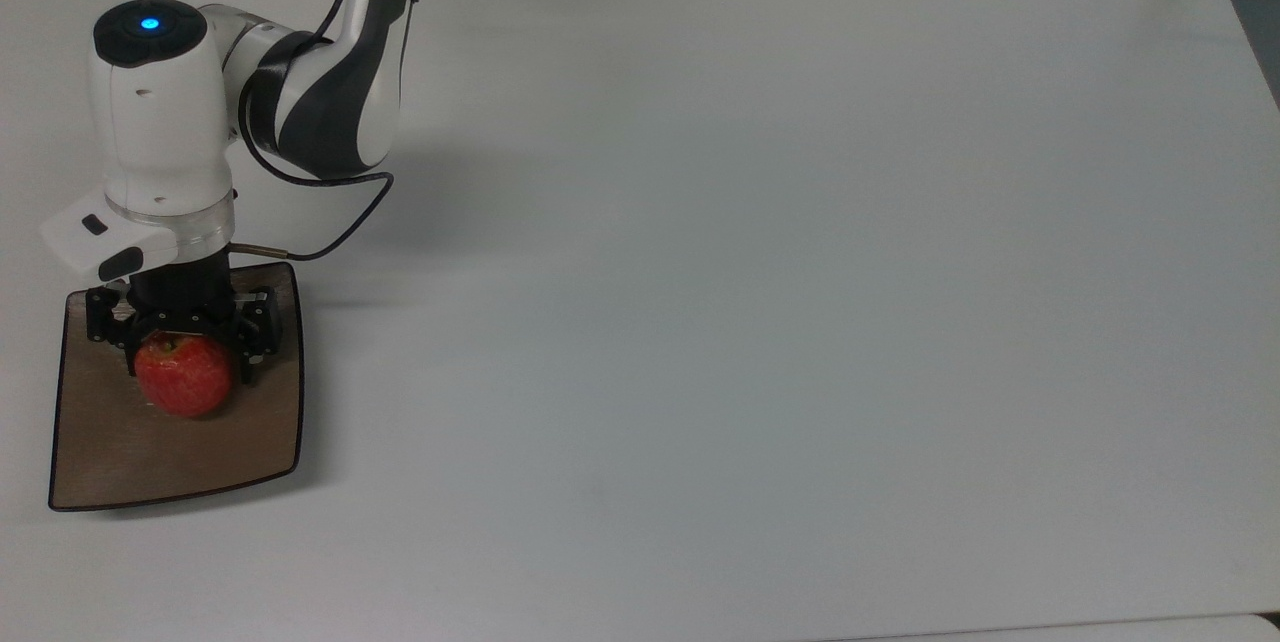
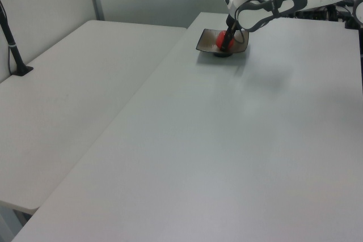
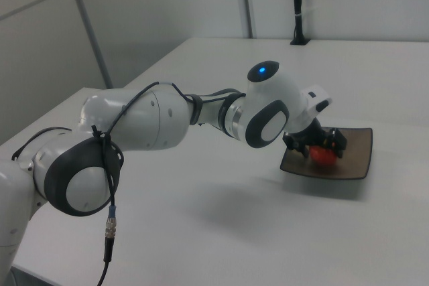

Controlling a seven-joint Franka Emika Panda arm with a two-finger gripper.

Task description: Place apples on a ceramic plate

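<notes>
The white table (image 1: 760, 272) fills the room's middle (a second table and grey partition walls stand at the left view's left). On the ceramic plate (image 1: 150, 452) sits 1 apple (image 1: 184, 374), the gripper (image 1: 184, 340) straddling it with its fingers parted slightly wider than the fruit. Judged: release just made; next, lift straight up without nudging it.

You see a glossy, speckled red apple (image 1: 184, 376) on a smooth, glazed tan-brown plate (image 1: 160, 452) with a faint brushed sheen. The surface (image 1: 750, 272) looks matt white laminate. The arm (image 3: 134, 122) wears shiny white plastic shells; the end effector (image 1: 182, 340) is matt black.
</notes>
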